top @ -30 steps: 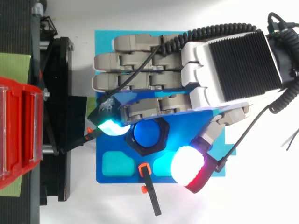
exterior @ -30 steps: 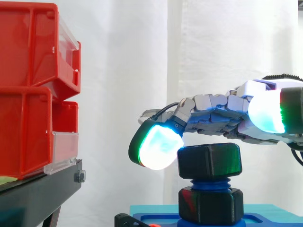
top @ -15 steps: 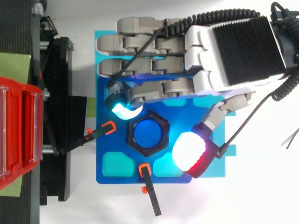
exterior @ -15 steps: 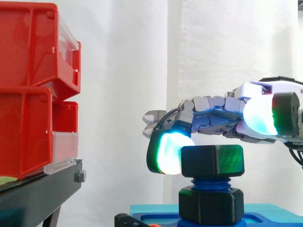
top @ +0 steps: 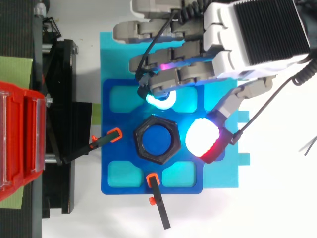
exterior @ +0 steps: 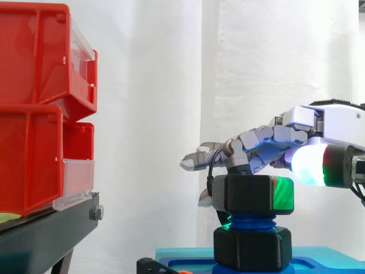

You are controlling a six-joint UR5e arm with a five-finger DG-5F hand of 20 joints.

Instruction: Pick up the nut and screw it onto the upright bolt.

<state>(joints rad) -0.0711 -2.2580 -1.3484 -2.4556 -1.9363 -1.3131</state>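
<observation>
The hand (top: 257, 34) has swung round the nut (top: 138, 141), drawing back toward the arm and lower.

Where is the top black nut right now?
Side view, lower right: the top black nut sits atop the blue bolt, above a second nut, under the hand.

Nut (exterior: 254, 194): I see it on the bolt (exterior: 251, 221), just beneath the hand's (top: 257, 34) fingers (exterior: 251, 142).
Bins (exterior: 40, 114): on the stand (exterior: 51, 228), well beyond the hand.

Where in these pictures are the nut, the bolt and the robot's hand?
nut (top: 138, 144): top view, on the left side of its black hexagonal rim.
bolt (top: 157, 142): top view, on its blue top face.
hand (top: 265, 27): top view, on its black ribbed back.
</observation>
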